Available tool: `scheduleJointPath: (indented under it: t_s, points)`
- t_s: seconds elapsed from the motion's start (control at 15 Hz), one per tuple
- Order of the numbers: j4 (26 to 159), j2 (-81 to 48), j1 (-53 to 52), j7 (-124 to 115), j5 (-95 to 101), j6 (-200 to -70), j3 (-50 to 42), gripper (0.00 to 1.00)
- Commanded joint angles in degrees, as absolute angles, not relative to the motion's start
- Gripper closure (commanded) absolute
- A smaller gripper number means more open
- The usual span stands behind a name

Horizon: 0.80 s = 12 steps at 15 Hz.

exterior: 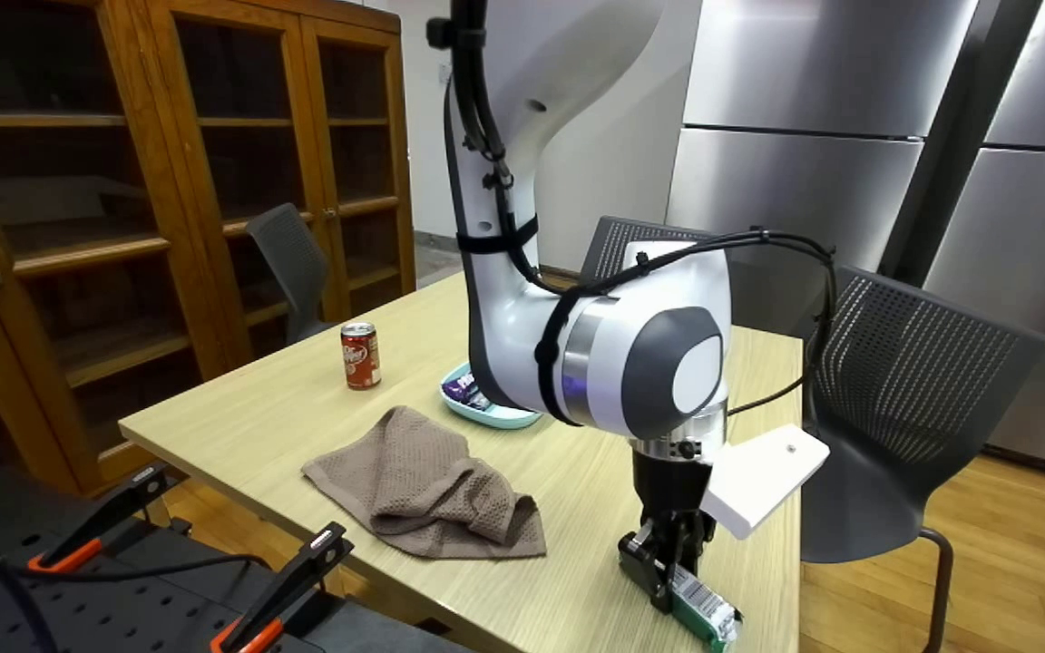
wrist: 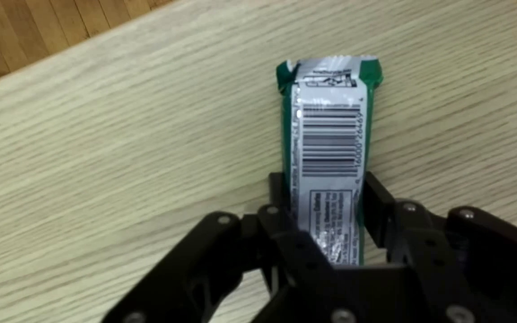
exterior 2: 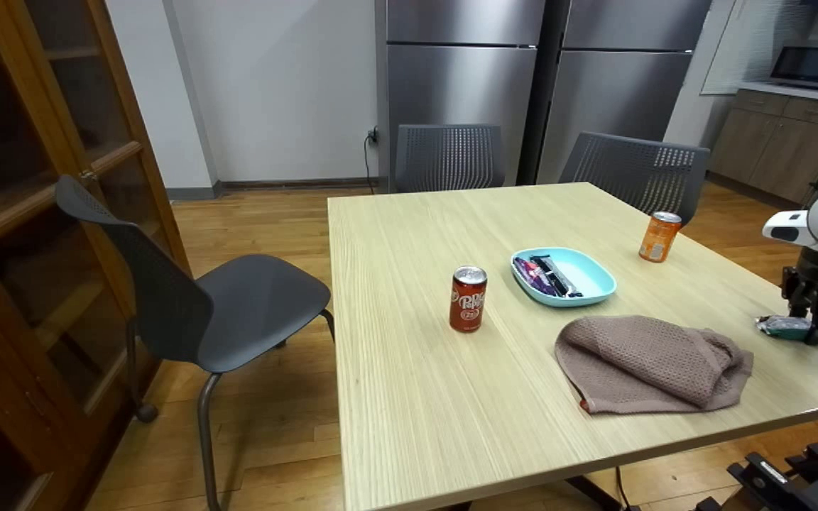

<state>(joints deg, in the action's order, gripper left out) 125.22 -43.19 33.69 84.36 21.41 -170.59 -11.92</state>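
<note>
One wrapped bar (wrist: pixel 330 143), probably light, fairly stiff, slippery-skinned, and here's the claw (wrist: pixel 325 185), part-closed, pinching both long sides near the middle, likely the best hold

Working remotely, I record: red can (exterior 2: pixel 468 299), upright; orange can (exterior 2: pixel 660 238), upright; turquoise tray (exterior 2: pixel 591 275) between them, holding wrapped bars (exterior 2: pixel 535 276); brown cloth (exterior 2: pixel 654 365), rumpled, near the tray; steel refrigerators (exterior 2: pixel 460 106) in the background.

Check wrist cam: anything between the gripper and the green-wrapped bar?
Nothing visible: the gripper is closed on the green-wrapped bar, fingers against both long sides. The brown cloth lies apart from them.
</note>
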Motion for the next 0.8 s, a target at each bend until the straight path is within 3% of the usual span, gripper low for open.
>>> scheduleJointPath:
  t_s: [0.0,0.73]
  points:
    - [128.32,-40.88,34.44,85.88,21.87,-172.51,-11.83,0.87]
    - [131.21,-34.16,31.66,78.52,15.65,-166.08,-11.21,0.88]
